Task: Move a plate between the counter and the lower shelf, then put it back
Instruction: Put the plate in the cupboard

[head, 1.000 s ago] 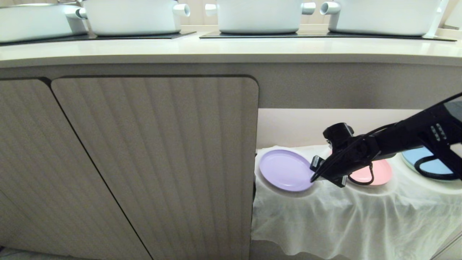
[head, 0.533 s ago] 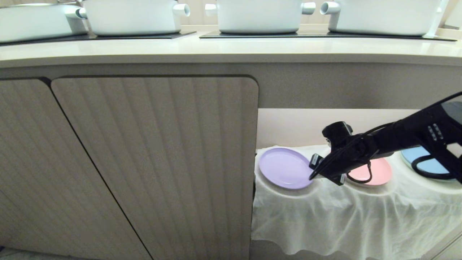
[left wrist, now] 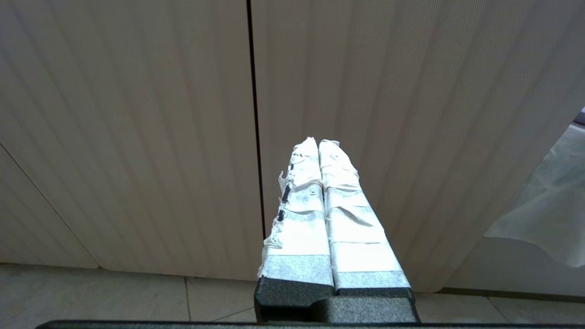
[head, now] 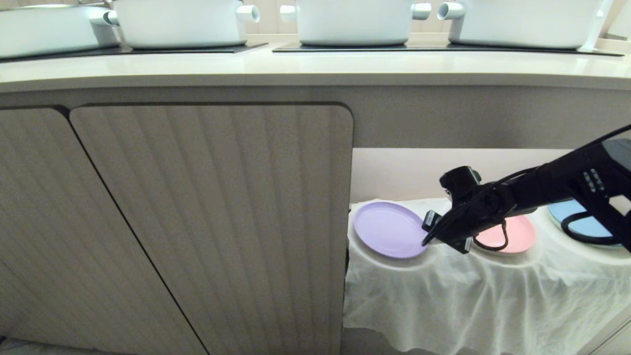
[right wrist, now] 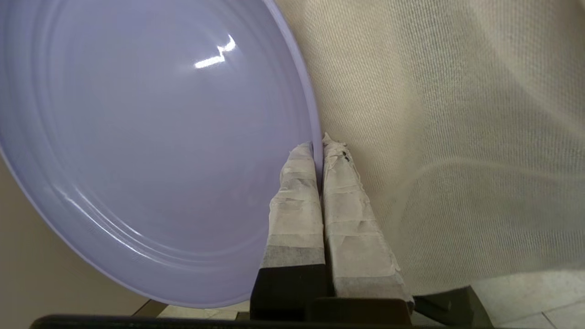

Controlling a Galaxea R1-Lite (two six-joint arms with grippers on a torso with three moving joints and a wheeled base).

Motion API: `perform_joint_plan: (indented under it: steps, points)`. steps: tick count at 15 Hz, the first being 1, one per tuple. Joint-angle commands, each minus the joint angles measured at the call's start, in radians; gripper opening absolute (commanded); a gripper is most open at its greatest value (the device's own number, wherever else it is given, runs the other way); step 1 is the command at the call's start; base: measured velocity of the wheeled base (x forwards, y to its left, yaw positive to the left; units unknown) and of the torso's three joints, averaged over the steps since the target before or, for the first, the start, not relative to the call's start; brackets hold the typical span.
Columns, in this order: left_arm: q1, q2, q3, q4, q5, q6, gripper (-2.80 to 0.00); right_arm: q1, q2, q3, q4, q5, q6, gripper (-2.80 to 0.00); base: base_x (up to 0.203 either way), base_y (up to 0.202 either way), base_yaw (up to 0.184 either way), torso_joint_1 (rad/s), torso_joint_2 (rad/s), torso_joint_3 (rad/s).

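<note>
Your right pincer (right wrist: 318, 146) is clamped on the plate (right wrist: 151, 151) by its rim only, so lifting could let it slip.

**Arm blocks plates on shelf**

From my console, the right arm (head: 542, 190) covers part of the pink plate (head: 517, 234) and most of the blue plate (head: 586, 224). The pots (head: 352, 19) on the counter (head: 315, 66) are cropped at the top.

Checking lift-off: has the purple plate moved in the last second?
Yes, slightly: the plate, pinched at its rim by the right gripper, has risen a little against the fixed cabinet door edge beside it.
</note>
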Motion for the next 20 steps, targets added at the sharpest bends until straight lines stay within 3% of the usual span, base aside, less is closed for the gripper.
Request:
perform_joint_plan:
  steps: [1,11,12,20]
  points:
    - [0.0,0.001,0.0,0.0,0.001,-0.001,-2.8,0.001,-0.003,-0.002,0.011,0.001,0.004,-2.8,0.0,0.0,0.0,0.0,0.0,0.0]
    - [0.001,0.001,0.0,0.0,0.001,-0.001,-2.8,0.003,-0.006,-0.003,0.027,0.001,0.003,-2.8,0.0,0.0,0.0,0.0,0.0,0.0]
    - [0.001,0.001,0.0,0.0,0.001,-0.001,-2.8,0.004,-0.007,-0.003,0.034,0.001,0.003,0.0,0.0,0.0,0.0,0.0,0.0,0.0]
    - [0.001,0.001,0.0,0.0,0.001,-0.001,-2.8,0.006,-0.014,-0.004,0.029,0.003,0.004,0.0,0.0,0.0,0.0,0.0,0.0,0.0]
